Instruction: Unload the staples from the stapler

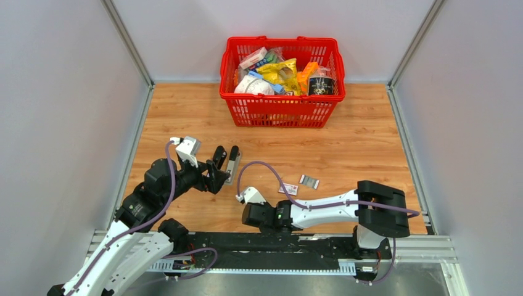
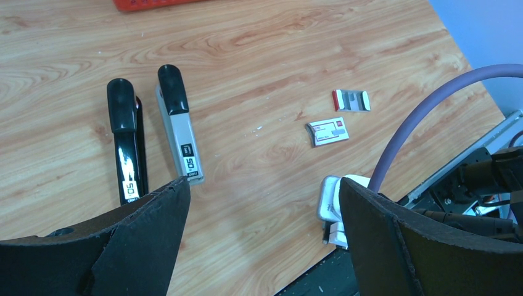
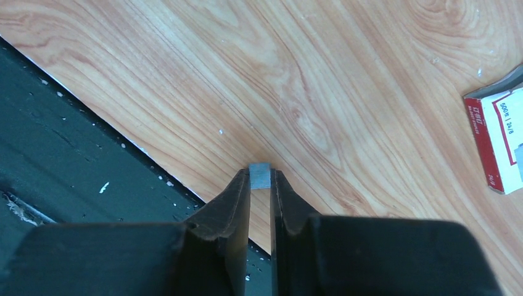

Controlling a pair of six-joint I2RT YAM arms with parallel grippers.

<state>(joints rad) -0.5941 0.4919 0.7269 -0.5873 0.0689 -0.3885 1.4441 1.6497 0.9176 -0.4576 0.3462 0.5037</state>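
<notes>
Right gripper [image 3: 260, 180] is closing on the staples [image 3: 260, 171]: a short grey strip between the fingertips, end poking out past them. It sits low over the near edge of the table [image 1: 358, 142], right where the wood meets the dark rail, to the right of the staplers. I can't tell if it touches the wood. My read is the gripper is only now closing on the strip, down at the table.

Left gripper [image 2: 262, 185] has its jaws wide apart, holding nothing. It hangs just near of the staplers [image 2: 179, 132], aimed at them, probably standing by to steady one.

Two closed staplers lie side by side. The black one is on the left and the grey one on the right, both black ends pointing far. Neither is opened to expose the channel. I can't see whether any staples are left inside.

Writing:
- Both staplers carry a "50" mark near their near ends. The smaller print is unreadable.
- The small red-and-white box [image 2: 328, 131] lies right of the staplers. In the right wrist view its side seems to read "500 | 24/8".
- A red-and-grey piece [image 2: 351, 100] lies just far-right of the box. No legible text.

The red basket [image 1: 280, 42] of groceries at the far edge isn't involved.
</notes>
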